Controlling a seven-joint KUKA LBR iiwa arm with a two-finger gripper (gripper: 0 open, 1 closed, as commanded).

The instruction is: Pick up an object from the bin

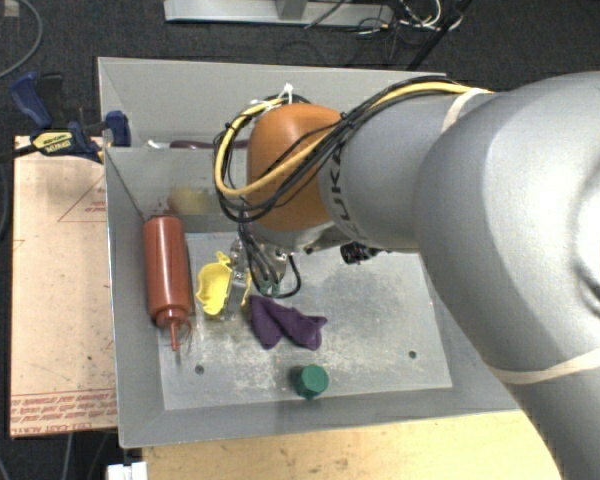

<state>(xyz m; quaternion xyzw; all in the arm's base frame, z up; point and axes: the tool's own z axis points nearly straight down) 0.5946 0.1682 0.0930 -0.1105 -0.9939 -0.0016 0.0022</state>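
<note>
Yellow crumpled plastic [214, 286] lies left of centre in the grey bin [380, 308], just beside the claw [250, 276]; whether the claw is clenched or released I cannot tell. Purple rag [285, 324] below and red-brown bottle [167, 268] at left lie close, green knob [310, 380] lower: a grasp could snag a neighbour.
</note>
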